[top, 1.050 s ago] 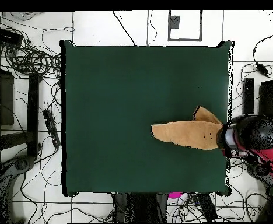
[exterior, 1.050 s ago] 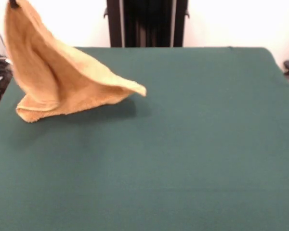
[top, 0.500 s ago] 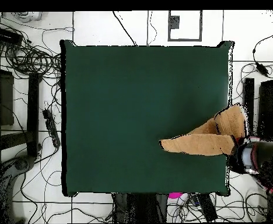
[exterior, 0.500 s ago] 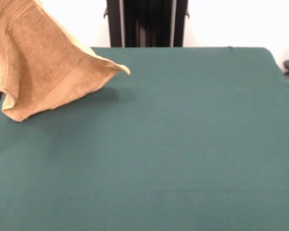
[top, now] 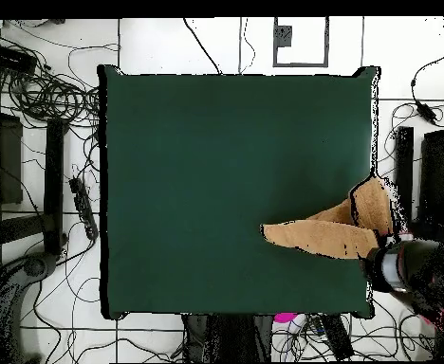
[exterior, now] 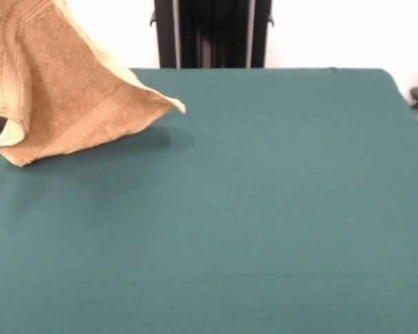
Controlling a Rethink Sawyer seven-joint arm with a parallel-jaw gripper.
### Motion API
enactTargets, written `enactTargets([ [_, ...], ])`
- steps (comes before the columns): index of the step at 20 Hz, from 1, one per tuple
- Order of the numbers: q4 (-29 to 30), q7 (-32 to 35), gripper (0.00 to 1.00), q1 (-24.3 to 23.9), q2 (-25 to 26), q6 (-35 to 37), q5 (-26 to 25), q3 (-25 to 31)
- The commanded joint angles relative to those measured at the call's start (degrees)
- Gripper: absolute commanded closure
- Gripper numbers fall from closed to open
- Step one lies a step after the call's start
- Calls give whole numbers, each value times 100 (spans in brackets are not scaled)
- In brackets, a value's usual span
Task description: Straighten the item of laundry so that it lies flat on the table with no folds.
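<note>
Task is far from done. The towel (exterior: 63, 90) hangs in the air over one side of the surface (exterior: 265, 209), lifted by its upper part, which runs out of the front view at the top left. It drapes down in a loose cone w/ a deep vertical fold; one corner juts out toward the middle of the surface, another low corner hangs at the surface edge, prob touching or just above it, can't tell which. A woven stripe band shows near the lower hem. No part lies flat yet.

From overhead the towel (top: 325, 232) reads as a long tan wedge pointing in from the surface (top: 226, 161) edge, w/ a second flap sticking out past that edge. So much of the cloth sits over or beyond the rim, not over the middle.

Left to do, as I judge it: carry the cloth inward, lay it down so the hanging corner lands first, drag to pull out the fold, let go, then check for leftover creases.

Tool (top: 385, 265): seen only overhead, just beside the surface edge, at the end of the arm's wrist, right where the towel's wide end gathers. The gripper is closed. Judging by the towel hanging clear of the surface, it most likely has the cloth pinched, but that's inference, not seen
</note>
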Motion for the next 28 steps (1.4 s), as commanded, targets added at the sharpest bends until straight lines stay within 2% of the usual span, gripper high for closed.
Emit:
enactTargets([
  [1,112,-2220,100,-2,-431,818,-483,926],
  [5,-8,-2664,100,-88,-948,1365,-765,943],
  [10,-8,-3038,100,-376,-1204,1668,-778,1191],
  [14,751,-3326,100,-541,-1399,954,-629,1400],
  [17,1424,-3184,100,-530,-1471,21,-588,1430],
  [19,1733,-3190,100,-538,-1482,-338,-559,1470],
  [27,2460,-3094,100,-656,-1415,-1218,-662,1658],
  [28,2355,-3139,100,-778,-1342,-1191,-674,1731],
])
